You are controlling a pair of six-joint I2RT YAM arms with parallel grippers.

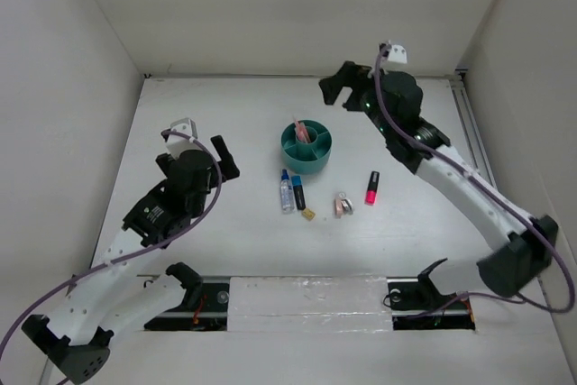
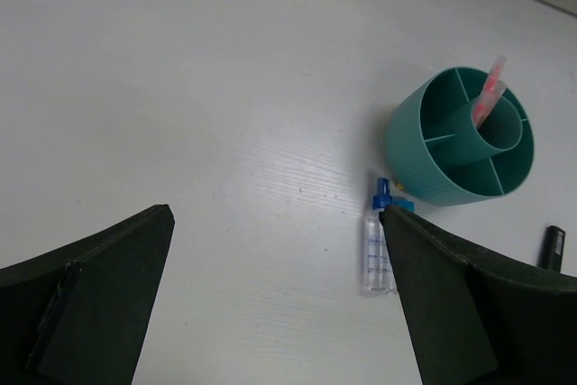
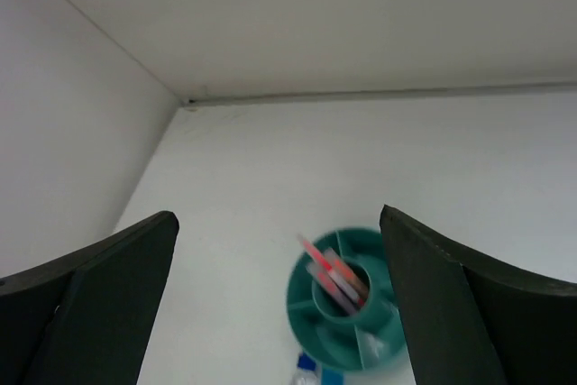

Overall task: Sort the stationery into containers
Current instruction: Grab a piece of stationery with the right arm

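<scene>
Stationery beside a teal organizer (image 1: 303,165) on a white surface (image 1: 225,105), with both grippers spread and holding nothing.
Salmon-pink pencils (image 1: 300,130) stand tilted in the organizer's central cup, their upper ends leaning toward the far left. Just in front of the organizer, the clear bottle (image 1: 287,193) and dark marker (image 1: 298,196) lie side by side, long axes running near to far, the bottle's blue cap toward the organizer. A tan block (image 1: 308,214) and pinkish clips (image 1: 343,206) lie nearer the arm bases. The pink highlighter (image 1: 371,188) lies apart to the right, its black cap at the far end. The left gripper (image 2: 275,223) hovers left of the bottle; the right gripper (image 3: 277,218) hangs beyond the organizer.
</scene>
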